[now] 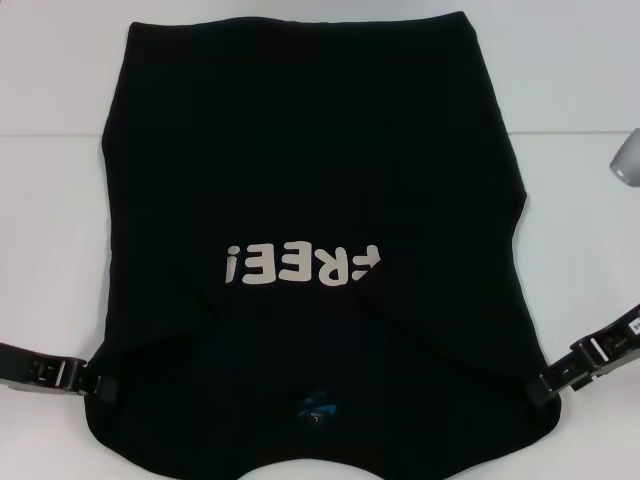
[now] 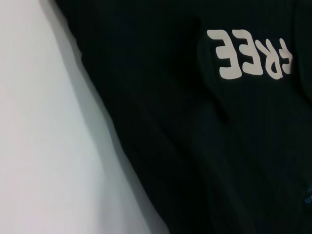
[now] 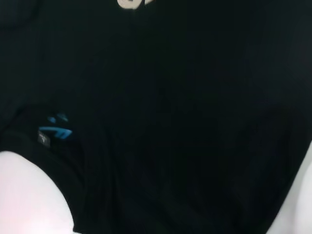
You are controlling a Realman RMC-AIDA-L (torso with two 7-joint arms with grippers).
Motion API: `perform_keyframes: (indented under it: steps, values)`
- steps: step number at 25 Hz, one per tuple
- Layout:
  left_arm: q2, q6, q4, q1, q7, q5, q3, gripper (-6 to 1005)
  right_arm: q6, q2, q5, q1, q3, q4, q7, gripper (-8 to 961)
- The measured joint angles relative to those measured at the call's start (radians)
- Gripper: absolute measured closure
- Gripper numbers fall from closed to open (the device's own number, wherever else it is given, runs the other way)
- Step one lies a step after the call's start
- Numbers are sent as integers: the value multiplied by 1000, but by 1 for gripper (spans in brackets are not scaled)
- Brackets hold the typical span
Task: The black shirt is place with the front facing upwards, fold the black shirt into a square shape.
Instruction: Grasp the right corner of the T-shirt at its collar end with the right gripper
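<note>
The black shirt [image 1: 310, 200] lies flat on the white table, its cream "FREE!" lettering [image 1: 303, 265] facing up and its small blue neck label [image 1: 317, 407] near the front edge. Both sides look folded inward over the chest. My left gripper [image 1: 100, 385] sits low at the shirt's near left edge and my right gripper [image 1: 545, 388] at its near right edge, each meeting the cloth. The left wrist view shows the black shirt [image 2: 195, 146] with the lettering [image 2: 251, 56] beside bare table. In the right wrist view the black shirt [image 3: 170, 122] fills the picture, with the neck label [image 3: 54, 130].
The white table [image 1: 50, 250] shows bare on both sides of the shirt, with a seam line across it farther back. A grey rounded object [image 1: 628, 160] sits at the far right edge.
</note>
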Motion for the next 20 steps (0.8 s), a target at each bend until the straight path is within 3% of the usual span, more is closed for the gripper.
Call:
perform_keyframes:
  steps: [9,16,20]
  values:
    - [6,0,0,-2,3,0,-2,992,40,12,-1,10,-53,1,16,218]
    - [6,-1,-9,-3,14,-3,-4,992,71,50,-53,18,-117,-10,23,295]
    - [12,-2,-25,-3,23,-12,-5,993,75,59,-77,28,-118,-10,24,340]
